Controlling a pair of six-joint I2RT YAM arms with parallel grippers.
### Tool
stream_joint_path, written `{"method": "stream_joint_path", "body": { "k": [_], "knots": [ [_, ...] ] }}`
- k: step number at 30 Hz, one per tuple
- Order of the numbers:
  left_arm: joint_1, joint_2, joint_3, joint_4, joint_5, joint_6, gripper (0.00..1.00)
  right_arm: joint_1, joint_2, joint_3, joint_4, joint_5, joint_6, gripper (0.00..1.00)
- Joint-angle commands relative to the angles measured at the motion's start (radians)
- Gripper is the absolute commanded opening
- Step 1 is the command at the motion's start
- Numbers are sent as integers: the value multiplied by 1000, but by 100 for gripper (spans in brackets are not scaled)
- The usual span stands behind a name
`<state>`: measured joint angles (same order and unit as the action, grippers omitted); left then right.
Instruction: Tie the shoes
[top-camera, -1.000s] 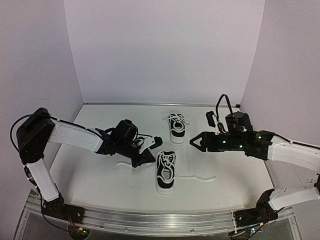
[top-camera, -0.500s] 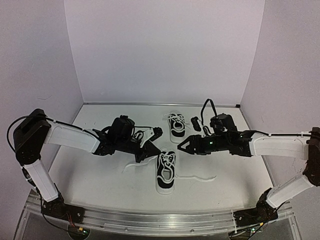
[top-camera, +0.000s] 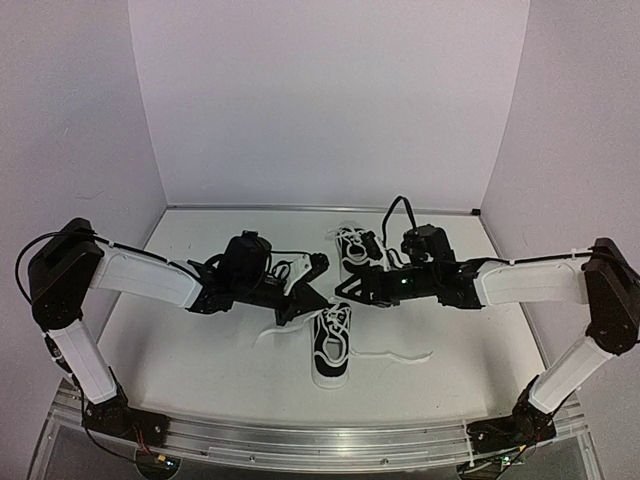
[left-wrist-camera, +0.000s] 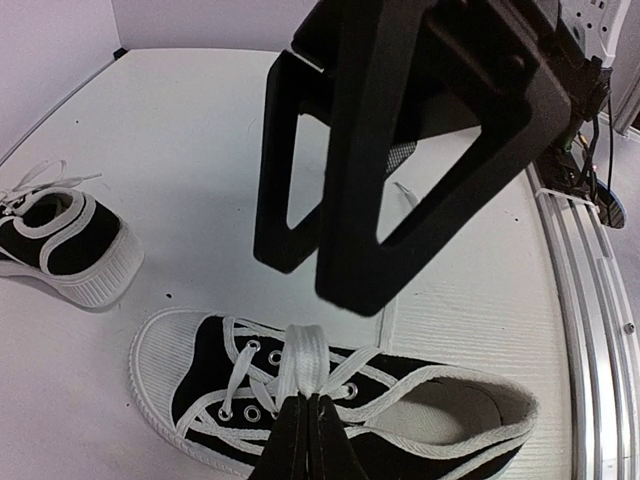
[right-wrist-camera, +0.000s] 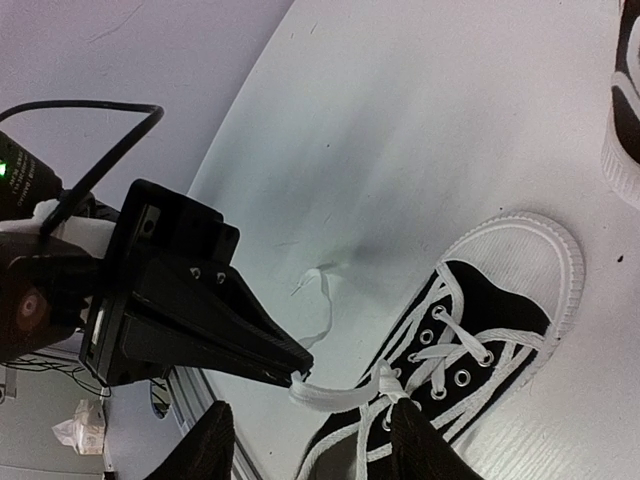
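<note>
Two black shoes with white soles are on the table: the near shoe and the far shoe. My left gripper is shut on a loop of the near shoe's white lace, holding it up and to the left of the eyelets. My right gripper hovers over the same shoe, open, its fingers on either side of the stretched lace strand. The left gripper's tip is close in front of it.
One loose lace end trails right of the near shoe on the table, another curls to its left. White walls close in the back and both sides. A metal rail runs along the near edge.
My right arm has swung left from the right side to above the near shoe, its jaws narrowing. My left gripper has lifted the lace loop slightly, staying shut.
</note>
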<state>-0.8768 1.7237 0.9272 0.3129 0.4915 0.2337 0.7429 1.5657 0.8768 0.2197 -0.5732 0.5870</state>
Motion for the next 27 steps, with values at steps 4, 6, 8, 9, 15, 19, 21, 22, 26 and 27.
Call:
{"method": "stream_joint_path", "body": {
  "k": [4, 6, 8, 9, 15, 19, 21, 22, 26, 27],
  "knots": [
    [-16, 11, 21, 62, -6, -8, 0, 13, 39, 42, 58, -36, 12, 47],
    [-20, 11, 24, 60, -8, -5, 0, 14, 42, 44, 61, -40, 11, 42],
    [-23, 10, 29, 54, -9, -2, 0, 15, 43, 46, 62, -48, 9, 37],
    [-25, 8, 30, 52, -10, 0, 0, 16, 44, 47, 64, -49, 10, 35],
    [-29, 5, 42, 44, -22, 3, 0, 18, 54, 54, 64, -59, 13, 34],
    [-33, 5, 48, 43, -35, 7, 0, 20, 57, 53, 63, -62, 14, 36],
    [-33, 6, 50, 41, -40, 10, 0, 20, 57, 50, 62, -57, 17, 41],
    [-33, 5, 51, 40, -41, 11, 0, 21, 56, 48, 58, -52, 17, 42],
    [-33, 3, 51, 39, -46, 15, 0, 21, 53, 44, 36, -30, 10, 42],
    [-33, 4, 52, 38, -47, 15, 0, 21, 53, 43, 34, -30, 8, 41]
  ]
}}
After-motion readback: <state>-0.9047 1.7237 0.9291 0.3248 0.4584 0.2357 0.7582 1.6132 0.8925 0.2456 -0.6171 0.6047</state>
